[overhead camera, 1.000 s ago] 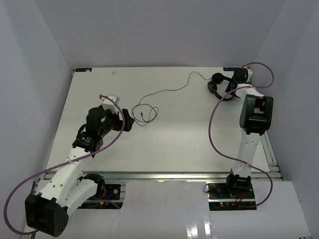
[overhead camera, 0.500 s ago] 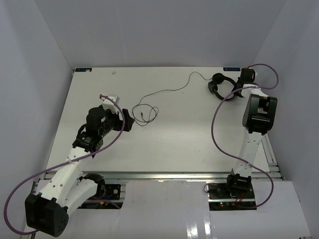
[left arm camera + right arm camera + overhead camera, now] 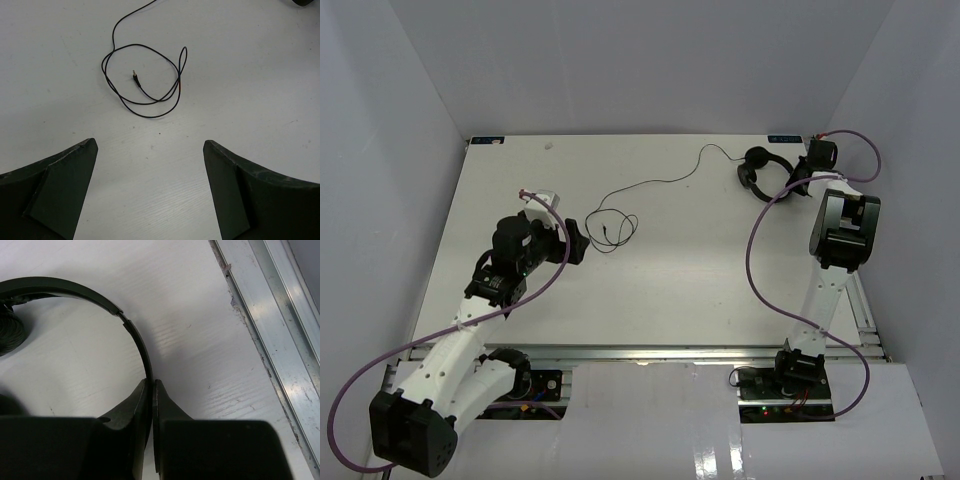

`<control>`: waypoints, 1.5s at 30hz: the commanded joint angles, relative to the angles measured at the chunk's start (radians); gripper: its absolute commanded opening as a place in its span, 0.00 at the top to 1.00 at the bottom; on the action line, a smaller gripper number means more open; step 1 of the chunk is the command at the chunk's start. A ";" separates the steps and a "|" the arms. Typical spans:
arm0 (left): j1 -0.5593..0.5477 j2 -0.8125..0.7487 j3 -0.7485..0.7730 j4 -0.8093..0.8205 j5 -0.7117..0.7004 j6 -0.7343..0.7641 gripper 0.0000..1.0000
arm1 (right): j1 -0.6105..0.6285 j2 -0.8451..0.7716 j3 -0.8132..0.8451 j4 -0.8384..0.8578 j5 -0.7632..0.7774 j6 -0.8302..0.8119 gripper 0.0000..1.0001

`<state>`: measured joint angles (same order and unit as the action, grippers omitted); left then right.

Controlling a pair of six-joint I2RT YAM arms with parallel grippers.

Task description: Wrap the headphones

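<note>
Headphones (image 3: 756,158) flat, open side leftward, headband (image 3: 134,337) pinched by right gripper (image 3: 151,386), left gripper (image 3: 149,145) wide

The counter (image 3: 660,290) is showing plain matte white, with a silver metal rail (image 3: 280,340) gleaming along its right edge. The headphones (image 3: 760,165) and their thin cord (image 3: 114,40) are showing solid black. The left arm (image 3: 450,350) and right arm (image 3: 820,290) are wearing white shells with black joints and carrying purple cables (image 3: 748,250). The left hand (image 3: 150,144) and right hand (image 3: 152,385) are looking dull black.

Left jaws wide, right jaws together.
</note>
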<state>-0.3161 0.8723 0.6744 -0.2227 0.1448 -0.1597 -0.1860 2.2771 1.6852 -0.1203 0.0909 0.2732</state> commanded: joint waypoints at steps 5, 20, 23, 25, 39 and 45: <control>0.005 -0.037 -0.017 0.026 0.028 0.008 0.02 | 0.013 -0.137 -0.166 -0.079 -0.186 -0.056 0.92; -0.068 0.052 -0.028 0.308 0.624 0.083 0.02 | 0.089 -0.983 -0.881 -0.038 -0.642 -0.578 0.92; -0.164 0.120 0.026 0.319 0.586 0.186 0.02 | 0.089 -1.089 -0.908 -0.055 -0.641 -0.646 0.92; -0.199 0.166 0.047 0.337 0.580 0.243 0.02 | 0.089 -1.154 -0.913 -0.056 -0.621 -0.659 0.92; -0.420 0.479 -0.006 0.950 0.356 0.468 0.02 | 0.089 -1.245 -0.658 -0.186 -0.810 -0.481 0.92; -0.422 0.641 0.055 1.062 0.306 0.512 0.02 | 0.089 -1.231 -0.551 -0.242 -0.915 -0.410 0.92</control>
<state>-0.7387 1.4340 0.6802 0.6934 0.5203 0.2910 -0.0914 1.0443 1.0403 -0.3216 -0.6889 -0.2307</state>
